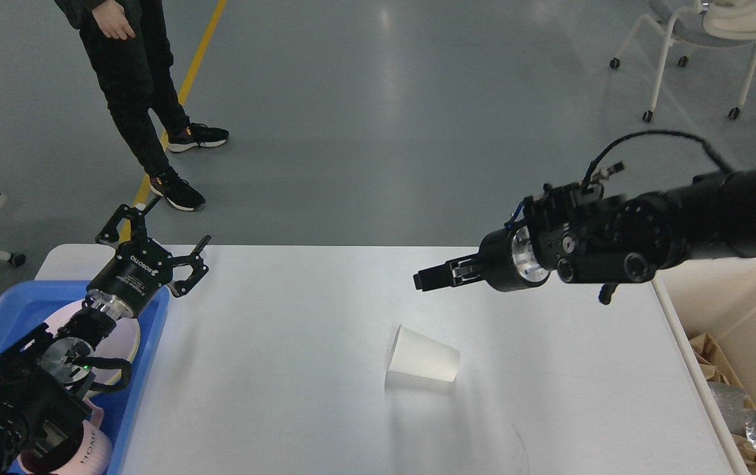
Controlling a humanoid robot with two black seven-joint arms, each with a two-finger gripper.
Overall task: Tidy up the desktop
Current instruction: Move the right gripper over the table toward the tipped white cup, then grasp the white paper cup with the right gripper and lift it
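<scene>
One desktop (pixel 299 396), one paper cup (pixel 423 362), one blue tray (pixel 8 307), one cream bin (pixel 734 310), two chairs (pixel 701 39).

Left tool (pixel 157 241) spread wide; right tool (pixel 432 277) edge-on, its state unclear.

Robot test lab or workshop hall. Wide grey sealed floor (pixel 378 119) with a yellow painted lane line (pixel 203 49). White table (pixel 325 396) standing in open space, wheeled chair (pixel 701 39) off to one side, a person in black (pixel 130 86) standing by watching.
</scene>
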